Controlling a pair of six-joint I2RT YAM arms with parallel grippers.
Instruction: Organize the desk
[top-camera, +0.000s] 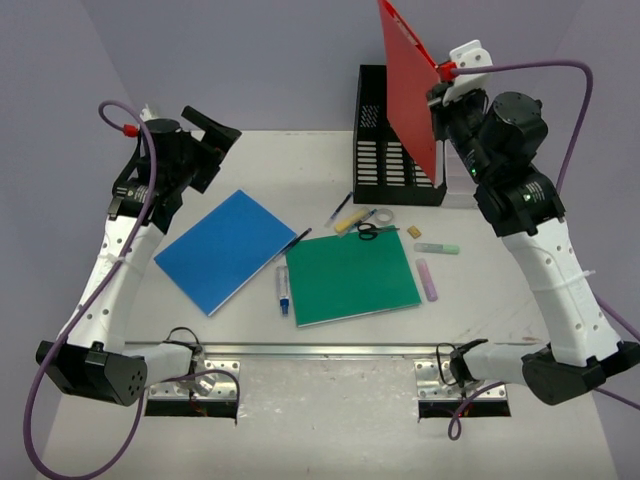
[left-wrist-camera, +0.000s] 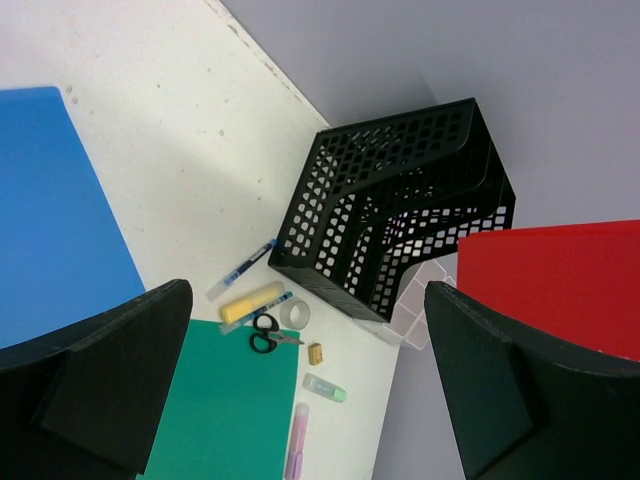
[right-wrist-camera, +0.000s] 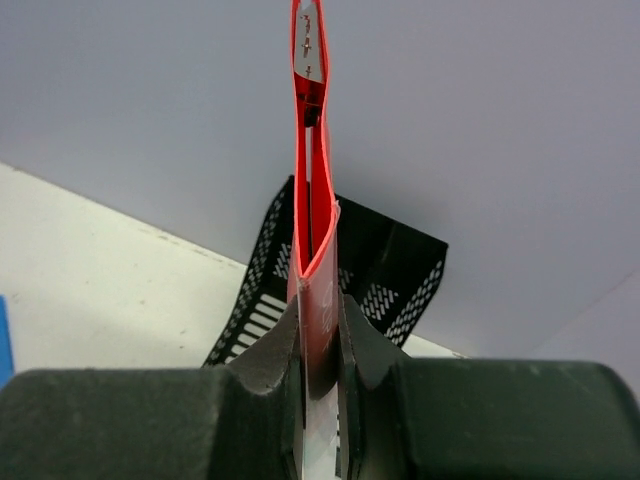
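On the white desk (top-camera: 300, 170) lie a blue folder (top-camera: 227, 248) at the left and a green folder (top-camera: 350, 277) in the middle. My right gripper (top-camera: 440, 100) is shut on the right-hand edge of a red folder (top-camera: 410, 90), holding it upright on edge above the black mesh file holder (top-camera: 385, 165) at the back. The right wrist view shows the red folder (right-wrist-camera: 310, 200) pinched between both fingers of that gripper (right-wrist-camera: 320, 320), over the holder (right-wrist-camera: 400, 270). My left gripper (top-camera: 215, 140) hangs open and empty above the desk's back left, its jaws wide apart (left-wrist-camera: 305, 300).
Small items lie between the holder and the green folder: scissors (top-camera: 370, 230), a tape roll (top-camera: 385, 216), a yellow marker (top-camera: 348, 222) and a pen. A green highlighter (top-camera: 437, 248) and a pink highlighter (top-camera: 427, 280) lie to the right of the green folder. A clear compartment box (left-wrist-camera: 420, 310) sits beside the holder (left-wrist-camera: 400, 210).
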